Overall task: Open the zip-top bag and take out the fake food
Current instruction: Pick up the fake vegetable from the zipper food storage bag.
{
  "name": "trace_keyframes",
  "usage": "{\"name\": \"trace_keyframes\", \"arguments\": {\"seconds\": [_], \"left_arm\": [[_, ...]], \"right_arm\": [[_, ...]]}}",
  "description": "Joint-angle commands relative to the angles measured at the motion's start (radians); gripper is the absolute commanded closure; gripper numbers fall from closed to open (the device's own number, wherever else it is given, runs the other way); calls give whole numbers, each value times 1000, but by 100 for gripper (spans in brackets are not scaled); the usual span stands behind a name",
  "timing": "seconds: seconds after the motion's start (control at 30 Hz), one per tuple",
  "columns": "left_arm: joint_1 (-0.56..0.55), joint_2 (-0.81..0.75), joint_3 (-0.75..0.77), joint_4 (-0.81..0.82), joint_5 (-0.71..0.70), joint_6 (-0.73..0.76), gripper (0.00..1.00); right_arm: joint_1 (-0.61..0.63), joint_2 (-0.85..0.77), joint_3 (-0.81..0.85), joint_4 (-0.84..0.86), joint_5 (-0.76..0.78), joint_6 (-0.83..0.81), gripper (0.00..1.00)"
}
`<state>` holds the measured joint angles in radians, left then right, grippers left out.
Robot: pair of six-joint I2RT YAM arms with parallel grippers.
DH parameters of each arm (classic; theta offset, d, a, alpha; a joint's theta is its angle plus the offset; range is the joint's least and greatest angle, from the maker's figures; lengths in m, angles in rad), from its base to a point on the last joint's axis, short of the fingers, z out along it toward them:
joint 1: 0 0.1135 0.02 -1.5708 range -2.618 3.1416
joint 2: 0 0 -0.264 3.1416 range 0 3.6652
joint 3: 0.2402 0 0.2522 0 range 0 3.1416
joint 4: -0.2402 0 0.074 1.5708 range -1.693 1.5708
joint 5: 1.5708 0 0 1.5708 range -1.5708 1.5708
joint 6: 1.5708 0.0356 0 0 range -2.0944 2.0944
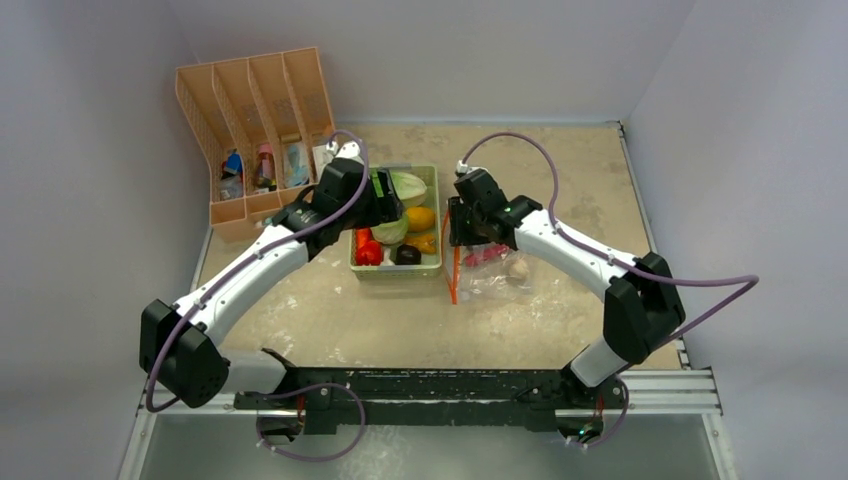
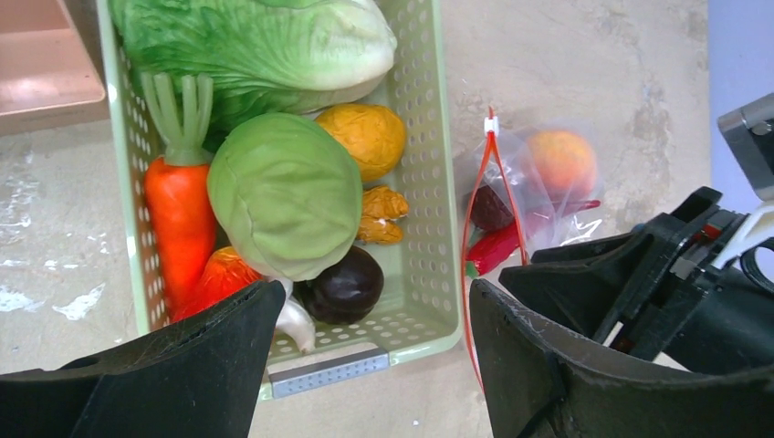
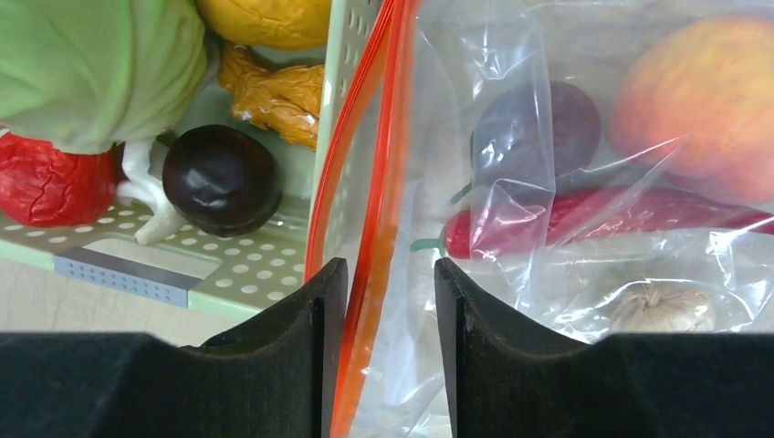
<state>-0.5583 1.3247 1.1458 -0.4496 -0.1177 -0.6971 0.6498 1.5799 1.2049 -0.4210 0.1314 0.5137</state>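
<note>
Four foods are seen in the bag, whose strip is straddled by the narrowly parted right gripper. A pinch is needed next; the left gripper is spread wide.

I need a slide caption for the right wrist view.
Right fingers straddle the bag's zip strip; peach and chili lie inside.

We note a pale-green perforated tray on the beige bench. A long leafy lettuce lies across its far end, a yellow oval fruit just beside it. An orange slotted file rack stands far left.
</note>
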Motion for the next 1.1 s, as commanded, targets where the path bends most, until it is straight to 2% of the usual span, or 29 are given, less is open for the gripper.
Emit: {"name": "trace_keyframes", "arguments": {"seconds": [0.0,0.07,0.13,0.27,0.53,0.7,0.93,1.07], "left_arm": [[2,4,-3,78,60,-13,25],[1,13,-3,95,97,-9,26],[-1,26,0,113,143,1,27],[-23,36,-12,196,196,-18,28],[-174,153,44,350,237,-63,34],[-194,241,52,446,248,-163,42],[-222,320,145,383,272,-145,48],[-233,241,137,394,161,-153,48]], "right_arm": [[7,0,50,-35,61,13,60],[8,6,51,-35,67,13,70],[9,6,55,-36,82,18,85],[9,-25,67,-60,134,53,99],[7,-190,-1,26,192,55,100],[6,-257,-43,46,207,89,100],[5,-334,-98,90,203,126,100],[4,-320,-94,68,210,135,100]]}}
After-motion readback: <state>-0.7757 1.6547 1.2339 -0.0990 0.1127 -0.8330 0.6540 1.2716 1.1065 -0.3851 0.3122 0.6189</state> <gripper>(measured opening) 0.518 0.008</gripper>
